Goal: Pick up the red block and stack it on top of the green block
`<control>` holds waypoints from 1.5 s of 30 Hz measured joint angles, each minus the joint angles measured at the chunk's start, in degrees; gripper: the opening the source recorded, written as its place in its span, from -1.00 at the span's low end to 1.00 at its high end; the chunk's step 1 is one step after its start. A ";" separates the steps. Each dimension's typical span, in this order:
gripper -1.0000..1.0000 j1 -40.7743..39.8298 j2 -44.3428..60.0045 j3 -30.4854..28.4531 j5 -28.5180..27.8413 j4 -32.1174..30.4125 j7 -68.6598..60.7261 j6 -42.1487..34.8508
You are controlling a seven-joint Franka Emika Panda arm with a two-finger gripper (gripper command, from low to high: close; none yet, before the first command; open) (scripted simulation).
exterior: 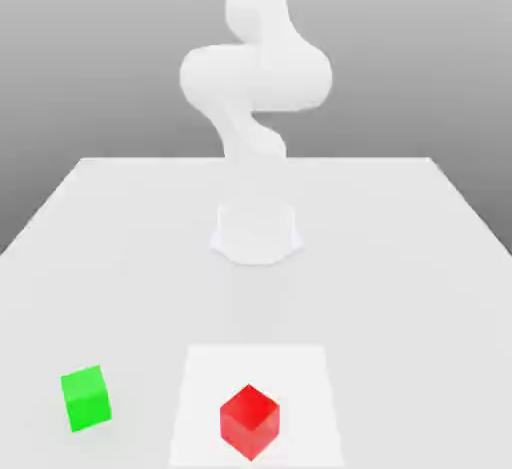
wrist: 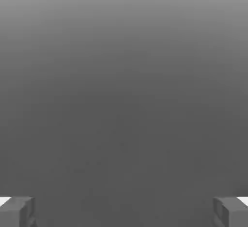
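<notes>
rising above the table [exterior: 256, 307], the arm [exterior: 256, 77] is bending at its joints; the gripper [wrist: 124, 212] is holding its fingers wide apart; the red block [exterior: 250, 422] is sitting on the white patch [exterior: 210, 382], the green block [exterior: 86, 398] lying towards the exterior view's left.

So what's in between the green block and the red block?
In the exterior view, pale tabletop comes after the green block, then a strip of the white patch under the red block.
</notes>
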 joint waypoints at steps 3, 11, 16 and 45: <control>0.00 -2.74 6.56 2.50 -1.39 -1.56 5.64 2.65; 0.00 -8.13 23.35 7.19 -5.31 -5.50 20.33 9.35; 0.00 -9.60 33.75 8.13 -7.11 -7.97 29.02 13.55; -1.00 -13.38 49.07 3.70 -1.93 -12.04 37.39 19.48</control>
